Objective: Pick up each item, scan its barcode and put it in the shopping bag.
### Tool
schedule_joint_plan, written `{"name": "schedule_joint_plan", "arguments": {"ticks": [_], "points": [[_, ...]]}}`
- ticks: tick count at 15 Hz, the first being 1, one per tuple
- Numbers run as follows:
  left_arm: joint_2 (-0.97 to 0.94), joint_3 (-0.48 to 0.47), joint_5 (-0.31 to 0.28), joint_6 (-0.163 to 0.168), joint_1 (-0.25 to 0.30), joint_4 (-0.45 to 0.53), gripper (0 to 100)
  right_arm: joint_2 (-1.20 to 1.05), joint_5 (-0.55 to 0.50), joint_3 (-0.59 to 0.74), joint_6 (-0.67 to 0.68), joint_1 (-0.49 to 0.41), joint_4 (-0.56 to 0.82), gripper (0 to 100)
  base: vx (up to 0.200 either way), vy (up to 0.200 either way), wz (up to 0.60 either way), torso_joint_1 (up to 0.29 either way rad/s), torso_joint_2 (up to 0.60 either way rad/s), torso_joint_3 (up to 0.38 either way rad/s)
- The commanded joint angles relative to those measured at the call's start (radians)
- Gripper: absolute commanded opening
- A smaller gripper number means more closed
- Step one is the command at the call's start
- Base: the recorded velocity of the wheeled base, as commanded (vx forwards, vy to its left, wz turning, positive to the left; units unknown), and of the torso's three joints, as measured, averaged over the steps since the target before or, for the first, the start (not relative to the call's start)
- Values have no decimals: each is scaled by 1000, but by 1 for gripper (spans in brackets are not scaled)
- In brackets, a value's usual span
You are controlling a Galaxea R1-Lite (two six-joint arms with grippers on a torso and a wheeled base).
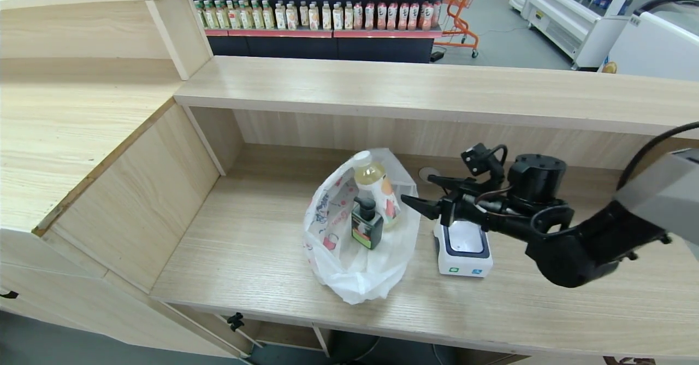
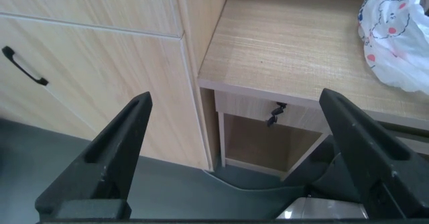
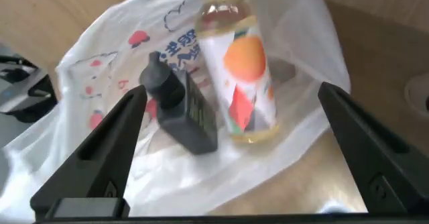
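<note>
A white shopping bag (image 1: 349,255) lies open on the lower counter. Inside it rest a juice bottle with an orange label (image 1: 375,187) and a dark pump bottle (image 1: 366,224). My right gripper (image 1: 423,193) hovers open just right of the bag, above the white barcode scanner (image 1: 463,250), with nothing between its fingers. In the right wrist view the juice bottle (image 3: 241,76) and the pump bottle (image 3: 181,106) lie in the bag (image 3: 100,110) between the spread fingers. My left gripper (image 2: 234,163) is open and empty, held well above counter height near the counter's front edge; the bag (image 2: 395,36) shows at the corner.
A raised wooden ledge (image 1: 437,89) runs behind the lower counter (image 1: 246,245), and a taller cabinet (image 1: 82,135) walls the left side. A round cable hole (image 1: 429,174) sits near the back wall. Drawers with dark handles (image 2: 23,66) lie below the counter.
</note>
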Motion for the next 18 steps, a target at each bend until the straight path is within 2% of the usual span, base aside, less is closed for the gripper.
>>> {"name": "schedule_joint_plan", "arguments": {"ticks": [1, 4, 6, 9, 11, 13, 14, 16, 17, 18], "points": [[0, 0, 1, 0, -1, 0, 100, -343, 22, 284, 42, -53, 81, 100, 0, 0, 0, 0, 0, 0], [0, 0, 1, 0, -1, 0, 100, -559, 55, 437, 66, -117, 132, 100, 0, 0, 0, 0, 0, 0], [0, 0, 1, 0, -1, 0, 100, -627, 69, 459, 118, -151, 153, 100, 0, 0, 0, 0, 0, 0], [0, 0, 1, 0, -1, 0, 100, -780, 60, 469, 124, -203, 222, 100, 0, 0, 0, 0, 0, 0], [0, 0, 1, 0, -1, 0, 100, -975, 57, 488, 108, -287, 391, 100, 0, 0, 0, 0, 0, 0], [0, 0, 1, 0, -1, 0, 100, -1242, 28, 534, 31, -438, 658, 100, 0, 0, 0, 0, 0, 0], [0, 0, 1, 0, -1, 0, 100, -1394, -110, 580, -4, -471, 781, 100, 0, 0, 0, 0, 0, 0], [0, 0, 1, 0, 1, 0, 100, -1586, -475, 675, -12, -393, 929, 100, 0, 0, 0, 0, 0, 0], [0, 0, 1, 0, -1, 0, 100, -1664, -614, 721, -12, -365, 992, 100, 0, 0, 0, 0, 0, 0], [0, 0, 1, 0, -1, 0, 100, -1759, -661, 790, -12, -358, 1006, 100, 0, 0, 0, 0, 0, 0]]}}
